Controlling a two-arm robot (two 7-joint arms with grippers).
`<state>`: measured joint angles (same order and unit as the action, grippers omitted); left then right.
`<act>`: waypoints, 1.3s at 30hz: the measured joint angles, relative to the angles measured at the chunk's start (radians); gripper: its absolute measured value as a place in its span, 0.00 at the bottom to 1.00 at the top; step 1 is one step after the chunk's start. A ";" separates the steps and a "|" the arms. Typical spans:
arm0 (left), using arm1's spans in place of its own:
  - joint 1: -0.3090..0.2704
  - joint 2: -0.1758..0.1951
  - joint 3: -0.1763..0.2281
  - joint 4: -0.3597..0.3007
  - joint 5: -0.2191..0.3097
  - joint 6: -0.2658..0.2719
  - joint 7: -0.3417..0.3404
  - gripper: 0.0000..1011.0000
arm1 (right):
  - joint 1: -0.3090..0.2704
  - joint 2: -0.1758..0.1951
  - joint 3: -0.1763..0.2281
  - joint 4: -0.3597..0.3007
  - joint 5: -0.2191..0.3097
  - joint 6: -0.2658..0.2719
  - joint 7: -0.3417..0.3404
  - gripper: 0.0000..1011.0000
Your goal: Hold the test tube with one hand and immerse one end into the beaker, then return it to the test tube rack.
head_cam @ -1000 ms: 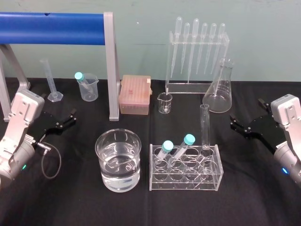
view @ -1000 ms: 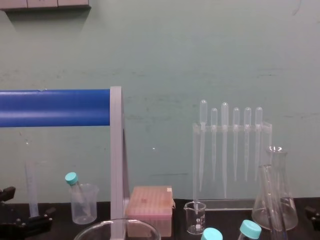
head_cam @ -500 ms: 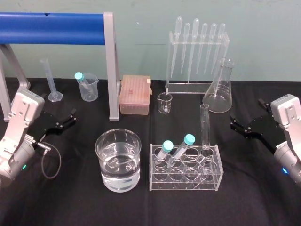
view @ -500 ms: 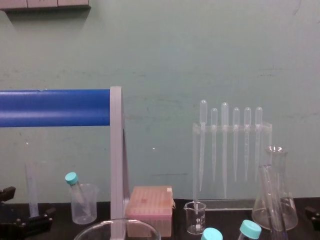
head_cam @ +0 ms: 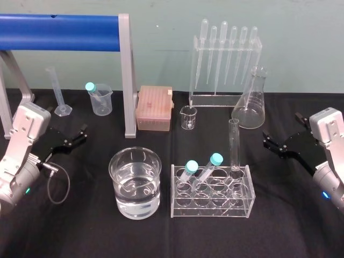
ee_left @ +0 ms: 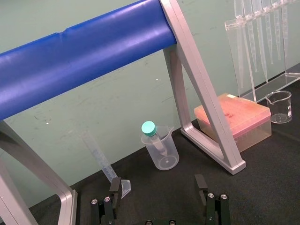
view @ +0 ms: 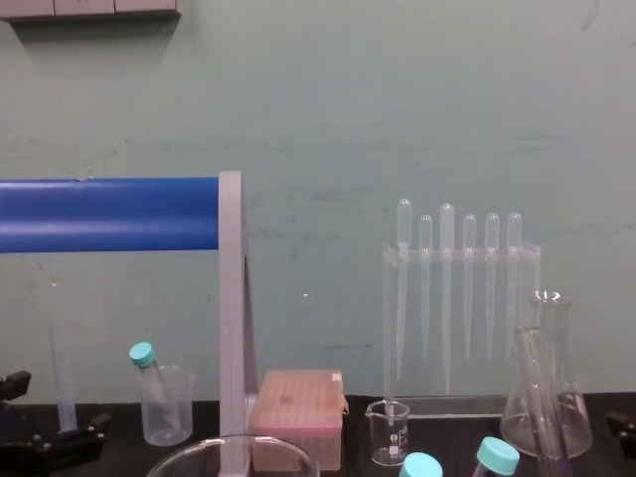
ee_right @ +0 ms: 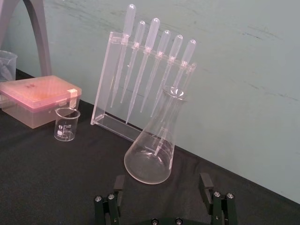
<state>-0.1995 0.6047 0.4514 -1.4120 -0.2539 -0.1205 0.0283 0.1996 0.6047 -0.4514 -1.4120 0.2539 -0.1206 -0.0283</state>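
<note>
The left arm sits at the left edge of the head view, wrist raised and forearm slanting toward the lower left corner. The left gripper (head_cam: 75, 135) points up and right over the black table (head_cam: 86, 226), and in the left wrist view its fingers (ee_left: 115, 186) stand well apart with nothing between them. The right arm mirrors this at the right edge. The right gripper (head_cam: 280, 129) points up and left, and its fingers (ee_right: 205, 182) are likewise spread wide and empty. Neither gripper touches any glassware. The test tube (head_cam: 234, 145) is a long, clear, uncapped tube with a slightly lipped rim. It stands nearly upright in the back right hole of the rack (head_cam: 212, 208), right of centre in the head view. Its contents cannot be judged. Two capped tubes (head_cam: 189, 173) lean in the rack's left holes. The beaker (head_cam: 119, 171) is wide and clear, about half full of clear liquid. It stands just left of the rack, apart from it, at lower centre.
</note>
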 joint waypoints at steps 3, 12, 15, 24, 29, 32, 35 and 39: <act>0.000 0.000 0.000 0.000 0.000 0.000 0.000 0.99 | 0.000 0.000 0.000 0.000 0.000 0.000 0.000 0.99; 0.000 0.000 0.000 0.000 0.000 0.000 0.000 0.99 | 0.000 0.000 0.001 0.000 -0.001 0.000 0.000 0.99; 0.000 0.000 0.000 0.000 0.000 0.000 0.000 0.99 | -0.004 -0.002 0.011 -0.005 0.001 -0.004 0.006 0.99; 0.000 0.000 0.000 0.000 0.000 0.000 0.000 0.99 | -0.050 0.012 0.114 -0.079 0.206 -0.112 0.197 0.99; 0.000 0.000 0.000 0.000 0.000 0.000 0.000 0.99 | -0.054 0.027 0.145 -0.096 0.339 -0.169 0.378 0.99; 0.000 0.000 0.000 0.000 0.000 0.000 0.000 0.99 | -0.052 0.033 0.152 -0.103 0.380 -0.195 0.464 0.99; 0.000 0.000 0.000 0.000 0.000 0.000 0.000 0.99 | -0.049 0.036 0.154 -0.108 0.403 -0.211 0.529 0.99; 0.000 0.000 0.000 0.000 0.000 0.000 0.000 0.99 | -0.036 0.041 0.144 -0.109 0.430 -0.212 0.616 0.99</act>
<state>-0.1995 0.6047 0.4514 -1.4120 -0.2539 -0.1206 0.0283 0.1636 0.6455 -0.3071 -1.5213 0.6844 -0.3323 0.5877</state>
